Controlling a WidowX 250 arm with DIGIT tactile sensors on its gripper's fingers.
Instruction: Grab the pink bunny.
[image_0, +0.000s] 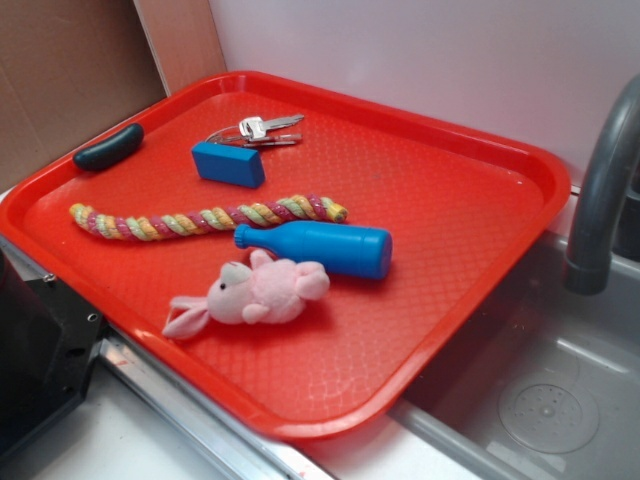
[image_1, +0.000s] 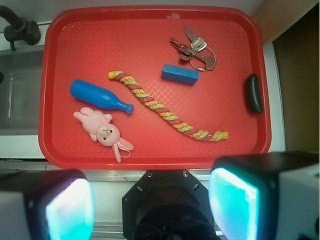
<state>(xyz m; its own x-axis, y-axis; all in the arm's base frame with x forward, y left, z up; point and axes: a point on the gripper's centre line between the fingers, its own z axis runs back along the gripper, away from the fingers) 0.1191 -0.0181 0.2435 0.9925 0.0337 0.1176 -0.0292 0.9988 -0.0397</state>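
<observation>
Red tray (image_0: 480, 200); pink bunny (image_0: 255, 292) beside blue bottle (image_0: 320, 246)

A red tray (image_0: 470, 200) is sitting beside a grey sink (image_0: 560, 400) with its dark faucet (image_0: 600, 190). On the tray a blue bottle (image_0: 325, 247) is lying on its side, just beside a multicoloured twisted rope (image_0: 200, 220). Farther back are lying a blue block (image_0: 229, 163), a bunch of keys (image_0: 258, 129) and — near the rim — a dark oblong object (image_0: 108, 147).
</observation>
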